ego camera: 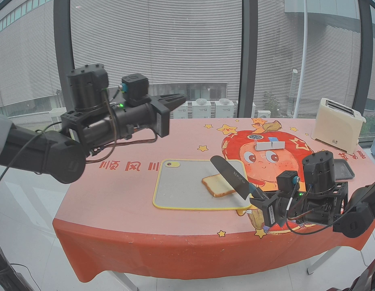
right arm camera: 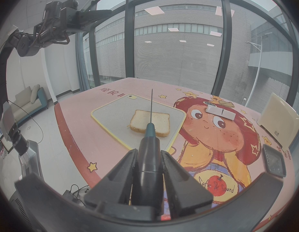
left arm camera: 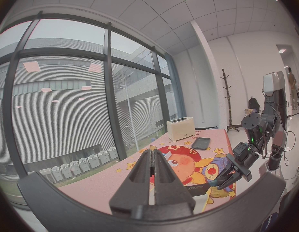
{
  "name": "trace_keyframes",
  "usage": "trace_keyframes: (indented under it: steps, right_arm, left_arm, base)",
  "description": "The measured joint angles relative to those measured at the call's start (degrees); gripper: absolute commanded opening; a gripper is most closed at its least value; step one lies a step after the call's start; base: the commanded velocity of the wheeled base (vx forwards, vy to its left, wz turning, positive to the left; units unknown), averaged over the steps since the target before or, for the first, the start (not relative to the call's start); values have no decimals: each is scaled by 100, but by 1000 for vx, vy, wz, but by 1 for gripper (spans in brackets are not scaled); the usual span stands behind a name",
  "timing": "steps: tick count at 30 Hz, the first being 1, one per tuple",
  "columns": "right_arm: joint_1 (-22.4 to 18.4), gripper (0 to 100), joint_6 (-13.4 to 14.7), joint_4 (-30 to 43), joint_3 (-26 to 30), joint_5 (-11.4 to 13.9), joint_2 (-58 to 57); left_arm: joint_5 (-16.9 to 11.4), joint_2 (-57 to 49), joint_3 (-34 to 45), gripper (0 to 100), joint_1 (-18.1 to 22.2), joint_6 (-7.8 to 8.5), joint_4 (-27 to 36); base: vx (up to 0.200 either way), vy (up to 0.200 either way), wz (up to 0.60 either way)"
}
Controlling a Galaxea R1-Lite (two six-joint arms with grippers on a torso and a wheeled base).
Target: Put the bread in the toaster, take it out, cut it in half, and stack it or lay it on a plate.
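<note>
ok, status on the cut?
Left gripper shut, raised clear. Right gripper shut on knife, blade over bread. Bread whole on cutting board. Nothing blocking.

1. The knife [ego camera: 232,176] is covering the right edge of the bread [ego camera: 216,185].
2. The right arm [ego camera: 319,170] is hiding the left part of the dark tray [ego camera: 346,169].
3. The right gripper [right arm camera: 148,153] is concealing most of the knife's handle.

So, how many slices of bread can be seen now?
1. The bread slice lies on the cutting board, near its right edge. The toaster could hide more.
</note>
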Motion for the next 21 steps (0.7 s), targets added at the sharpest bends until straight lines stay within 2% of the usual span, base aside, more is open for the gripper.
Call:
trace_keyframes:
  steps: [8, 17, 20, 21]
  right_arm:
    - [0, 0, -9, 2, -7, 0, 15]
    - [11, 0, -15, 2, 2, 1, 15]
    - [21, 0, -17, 2, 13, 1, 15]
    - [22, 0, -20, 2, 13, 1, 15]
  left_arm:
    - [59, 640, -645, 0, -414, 13, 182]
    - [79, 1259, -1298, 0, -522, -60, 325]
    - [96, 1477, -1499, 0, -533, -219, 424]
    - [96, 1525, -1532, 0, -533, -323, 428]
  base:
    - [0, 0, 0]
    - [0, 0, 0]
    - [0, 0, 0]
    - [0, 0, 0]
